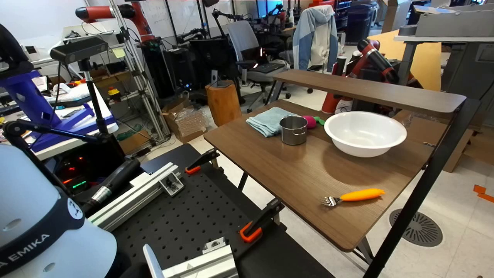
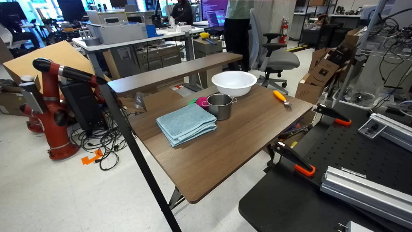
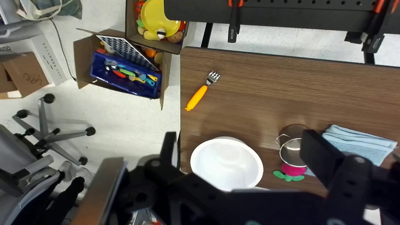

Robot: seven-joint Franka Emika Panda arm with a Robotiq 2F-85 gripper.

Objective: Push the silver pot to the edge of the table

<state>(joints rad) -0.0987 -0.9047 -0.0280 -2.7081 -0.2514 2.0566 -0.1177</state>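
My jaws stand wide apart. The pot [image 1: 293,133] sits upright on the bench [image 1: 278,166] near the bowl [image 1: 366,133], apart from it. Looking down, I see white inside the bowl and grey metal inside the pot. Farther from the bowl, a box [image 3: 82,59] holds a tray [image 3: 125,85] of cutlery [image 3: 137,79].

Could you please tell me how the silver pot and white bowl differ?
The silver pot is grey metal; the white bowl is plain white. The pot is much smaller and straight-sided; the bowl is wide and flares outward. The pot has wire handles; the bowl shows none. Both are round, open-topped and upright on the table.
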